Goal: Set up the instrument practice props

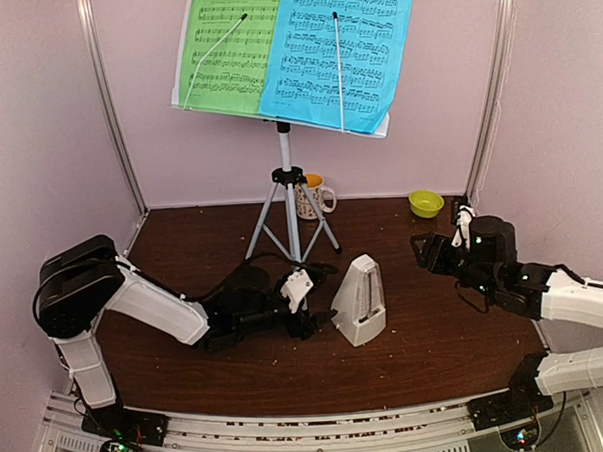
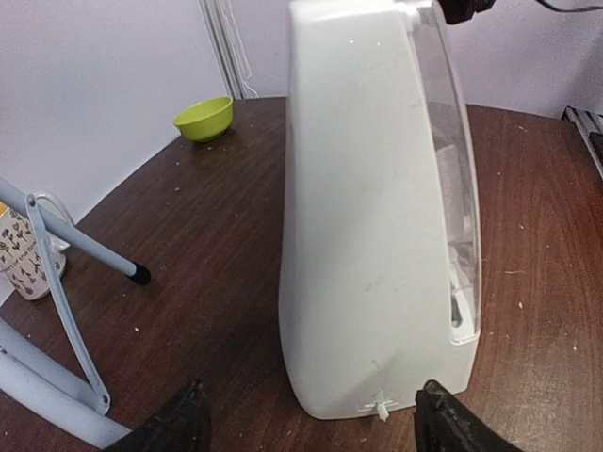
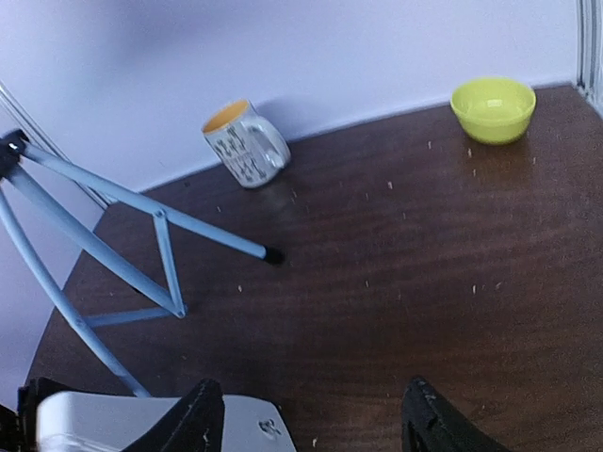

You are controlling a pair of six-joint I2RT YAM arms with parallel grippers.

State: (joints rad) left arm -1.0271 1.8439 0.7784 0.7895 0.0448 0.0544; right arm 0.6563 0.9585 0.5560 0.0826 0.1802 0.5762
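Stand: a white perforated-metal music stand on a silver tripod (image 1: 288,202) stands upright at the back of the dark brown wooden table (image 1: 427,351), its desk tilted toward the arms.
Sheets: a green sheet of printed music (image 1: 229,49) and a blue sheet of printed music (image 1: 339,49) sit side by side on the desk, green on the left, each under a thin white retaining wire.
Metronome: the white pyramid-shaped metronome with a clear plastic cover (image 1: 360,299) stands upright near the middle of the table, in front of the tripod legs, just beside the left arm's fingers.
Left gripper (image 2: 306,428): low to the table, jaws spread wide just short of the metronome's base; the wrist view shows a gap at each black fingertip (image 2: 179,424).
Right gripper (image 3: 311,424): held above the table's right side, well apart from the metronome, jaws apart with nothing between them.
Mug: a white patterned mug with an orange interior (image 1: 315,195) sits behind the tripod near the back wall.
Bowl: a small lime-green bowl (image 1: 426,203) rests at the back right of the table.
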